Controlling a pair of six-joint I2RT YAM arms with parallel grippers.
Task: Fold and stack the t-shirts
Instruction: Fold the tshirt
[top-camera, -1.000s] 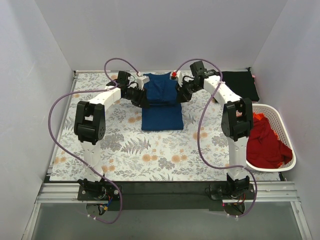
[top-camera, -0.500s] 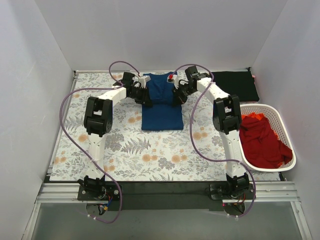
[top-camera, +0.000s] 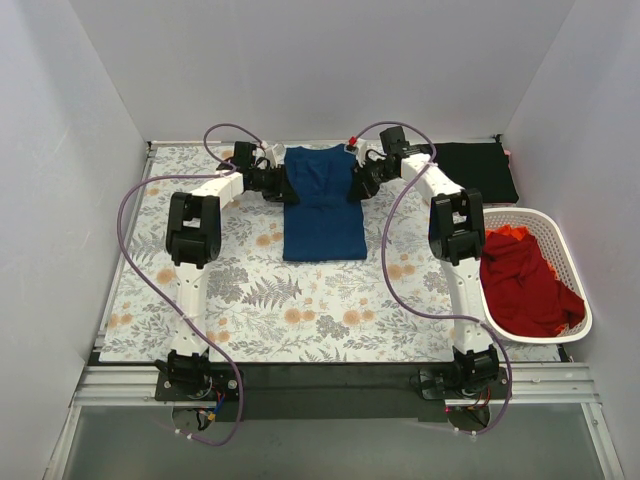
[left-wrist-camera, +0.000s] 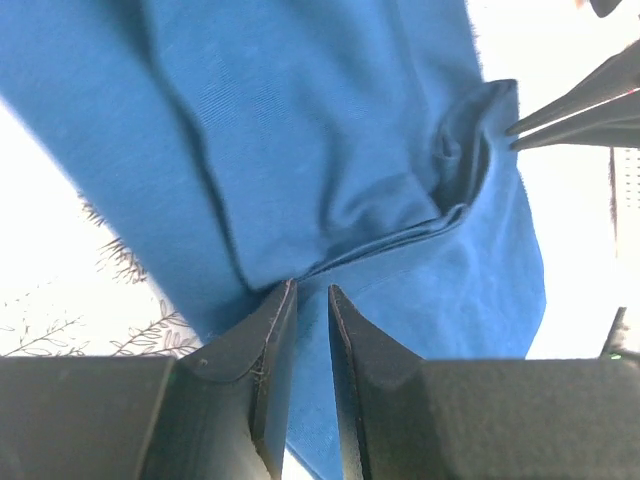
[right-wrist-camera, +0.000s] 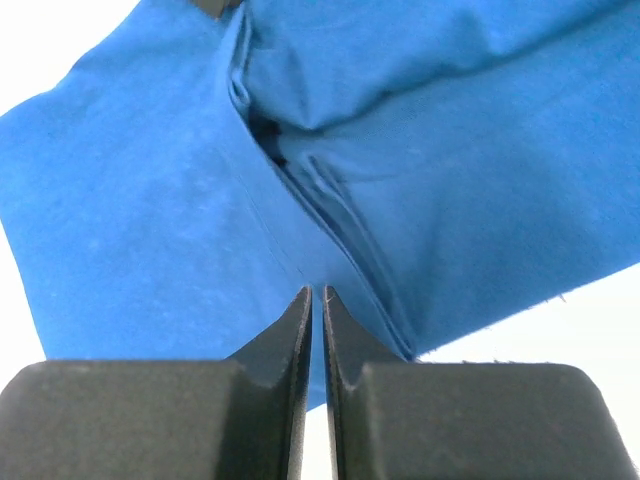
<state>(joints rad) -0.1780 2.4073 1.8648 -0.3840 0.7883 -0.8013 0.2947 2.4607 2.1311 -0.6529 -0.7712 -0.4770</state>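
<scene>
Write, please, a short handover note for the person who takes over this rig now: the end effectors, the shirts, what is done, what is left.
Left end effector: closed on the left edge of the blue t-shirt.
Right end effector: closed on its right edge.
Blue t-shirt: partly folded, mid-table on the floral cover.
Black t-shirt: folded, far right corner.
Red t-shirt and some orange cloth: crumpled in the white basket.
Done: the black one. Left: finish the blue fold, stack it, then fold what is in the basket.
</scene>
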